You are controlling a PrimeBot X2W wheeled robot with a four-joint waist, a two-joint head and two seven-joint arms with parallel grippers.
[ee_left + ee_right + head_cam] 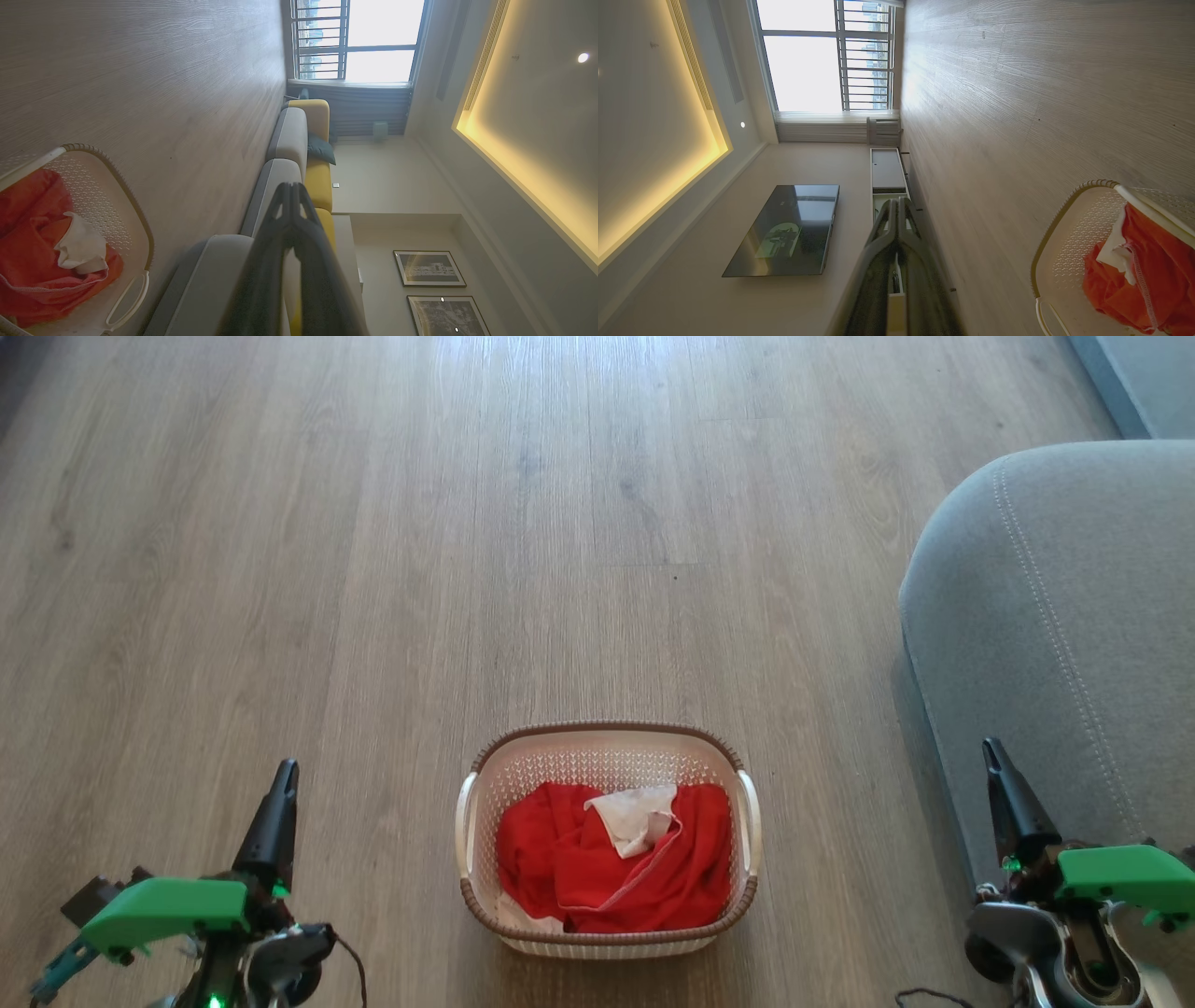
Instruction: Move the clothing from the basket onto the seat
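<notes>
The bright red fabric clothing (607,873) lay inside the cream perforated plastic basket (607,729). The grey upholstered seat (1074,616) stood apart, to the right. The left gripper (288,771) and right gripper (991,749) flanked the basket, closed and empty. Transfer appeared unstarted; the next move required opening a gripper over the fabric.

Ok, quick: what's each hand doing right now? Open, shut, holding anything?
Left hand: closed, holding nothing.
Right hand: closed, holding nothing.
</notes>
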